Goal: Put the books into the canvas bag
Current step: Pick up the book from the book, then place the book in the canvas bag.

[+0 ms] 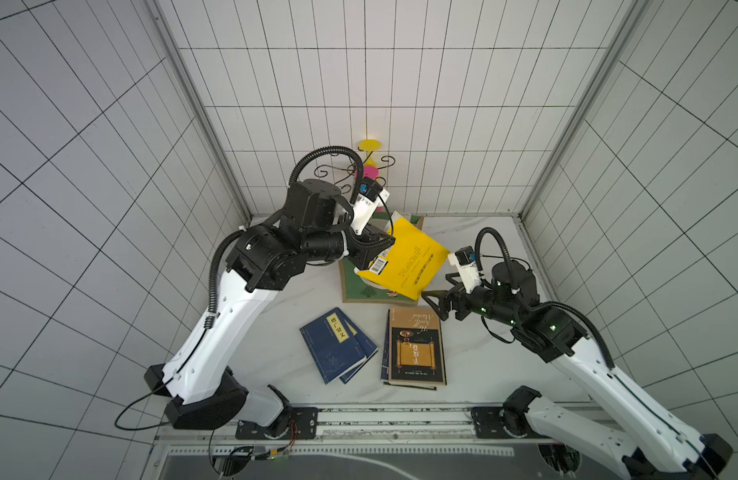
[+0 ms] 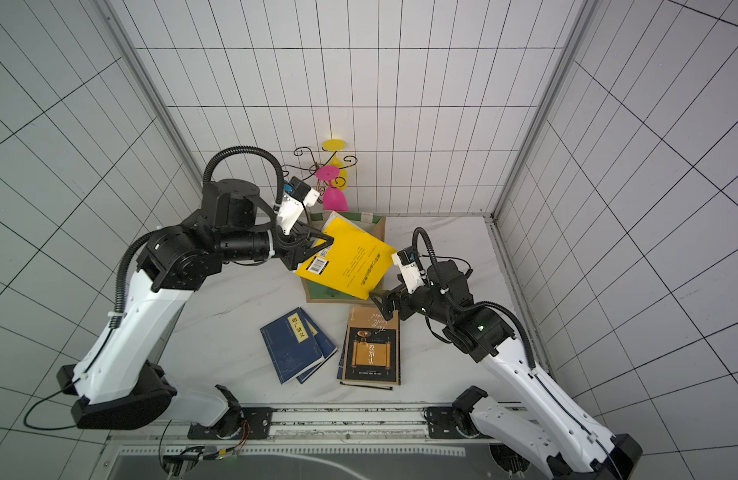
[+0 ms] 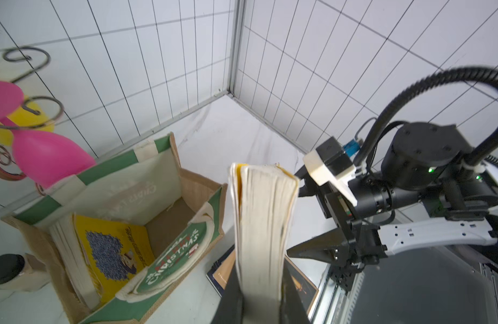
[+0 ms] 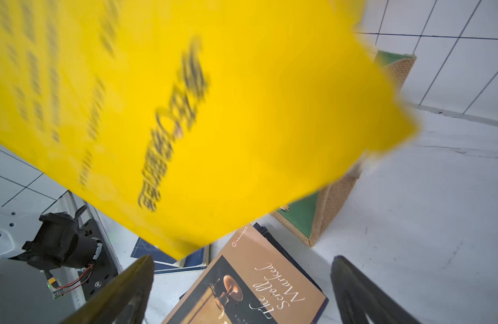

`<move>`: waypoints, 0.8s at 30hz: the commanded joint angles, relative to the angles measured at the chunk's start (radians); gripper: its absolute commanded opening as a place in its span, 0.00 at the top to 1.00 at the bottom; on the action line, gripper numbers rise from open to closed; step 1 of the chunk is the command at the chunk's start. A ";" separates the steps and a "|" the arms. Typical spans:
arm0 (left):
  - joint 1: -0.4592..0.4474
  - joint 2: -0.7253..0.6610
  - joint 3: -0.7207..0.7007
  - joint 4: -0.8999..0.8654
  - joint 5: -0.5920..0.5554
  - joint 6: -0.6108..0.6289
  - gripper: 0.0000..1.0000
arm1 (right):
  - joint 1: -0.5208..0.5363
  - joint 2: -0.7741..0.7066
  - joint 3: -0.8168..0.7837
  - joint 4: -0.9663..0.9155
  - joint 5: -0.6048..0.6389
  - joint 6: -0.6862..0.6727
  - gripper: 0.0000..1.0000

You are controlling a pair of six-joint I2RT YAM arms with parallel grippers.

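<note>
Left claw point(image 3: 261, 304): nearest the lens; pinching the bright yellow paperback point(image 3: 263, 218) by one edge, page block toward the lens.
Held book, position: raised and tilted over the boxy tan jute bag with green panels point(image 3: 186, 238); overlapping its mouth in both top views, not yet inside.
Right claw point(image 4: 242, 289): spread wide, holding nothing, just beside the book's low corner.
Step in hand (judged): delivery of the held paperback into the bag.
Doing it well: turn the book near upright, narrow edge first. Aim for the free gap beside the book already inside. Clear the drooping white handle point(image 3: 207, 217) and the near rim before descending. Lower well in before letting go. Right claw out of the drop path, or steadying a bag wall if needed.
Risk (judged): soft walls, likely to fold under a snagged corner.
Bag contents: one yellow paperback with a blue cover picture point(image 3: 113, 246), leaning against one wall; rest of the floor bare.
Left on the white table point(image 1: 475, 374): two navy blue paperbacks point(image 1: 336, 345), overlapped; brown-and-black paperback point(image 1: 417, 345) on top of a navy stack point(image 1: 386, 353), count not readable.
</note>
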 commanded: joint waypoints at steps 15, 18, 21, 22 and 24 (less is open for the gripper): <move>0.189 0.227 0.293 0.067 -0.243 -0.088 1.00 | -0.058 0.002 0.074 -0.014 0.010 -0.023 0.01; 0.195 0.254 0.288 0.030 -0.265 -0.067 1.00 | -0.068 -0.003 0.068 -0.013 0.000 -0.024 0.01; 0.195 0.282 0.275 0.002 -0.271 -0.053 1.00 | -0.075 0.001 0.067 -0.013 -0.014 -0.026 0.01; 0.195 0.290 0.273 -0.009 -0.281 -0.049 1.00 | -0.077 0.002 0.067 -0.013 -0.019 -0.025 0.01; 0.195 0.309 0.267 -0.029 -0.303 -0.038 1.00 | -0.081 0.008 0.067 -0.013 -0.027 -0.023 0.01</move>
